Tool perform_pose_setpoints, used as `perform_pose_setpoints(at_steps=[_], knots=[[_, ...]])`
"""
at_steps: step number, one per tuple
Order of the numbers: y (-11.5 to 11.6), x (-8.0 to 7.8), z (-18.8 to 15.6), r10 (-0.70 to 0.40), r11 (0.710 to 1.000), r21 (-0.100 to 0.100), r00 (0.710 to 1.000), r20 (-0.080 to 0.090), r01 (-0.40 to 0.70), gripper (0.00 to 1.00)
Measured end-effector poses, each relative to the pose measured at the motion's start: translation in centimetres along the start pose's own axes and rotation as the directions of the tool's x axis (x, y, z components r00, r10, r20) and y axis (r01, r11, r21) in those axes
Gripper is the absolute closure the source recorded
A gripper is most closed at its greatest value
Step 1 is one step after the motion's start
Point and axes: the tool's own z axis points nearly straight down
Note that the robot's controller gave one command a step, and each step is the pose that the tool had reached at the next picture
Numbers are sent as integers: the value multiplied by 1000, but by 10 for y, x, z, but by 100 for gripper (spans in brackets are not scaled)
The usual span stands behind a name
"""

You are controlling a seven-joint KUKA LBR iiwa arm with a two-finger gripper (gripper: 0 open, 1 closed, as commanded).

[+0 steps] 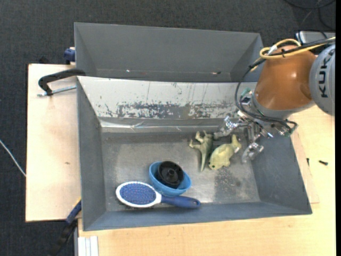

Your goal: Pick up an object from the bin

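At the front of the grey bin [89, 159], close to the near wall, lies a hairbrush [139, 194] with a blue oval bristle face edged in white. Its blue handle points to the right along the floor. Just behind it, and touching the brush where head meets handle, sits a small blue cup [181, 184], tipped a little, with a round black piece [170, 170] inside it.

Farther back and to the right, well apart from the cup, two toy figures lie together on the floor. One is a pale green toy animal [203, 145] with thin legs. The other is a plumper yellow-green toy animal [221, 156], pressed against the first one's right side.

Right beside these toys, at their far right, the gripper [242, 137] hangs low in the bin. Its two metal fingers [253, 150] stand spread apart, pinching nothing. The narrow upper end of the yellow-green toy points up toward the gap between them, but I cannot tell whether it touches either finger.

Above the gripper bulges the orange cover [282, 84] of the wrist, looped with cables [277, 47]. Behind everything rises the scratched back wall of the bin.
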Motion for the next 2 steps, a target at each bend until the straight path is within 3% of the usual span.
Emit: perform_pose_setpoints(at_steps=[1,2], knots=[[-6,-7,19,-173,985,13,985,5,173,0],[-9,-11,19,-257,966,17,966,3,257,0]])
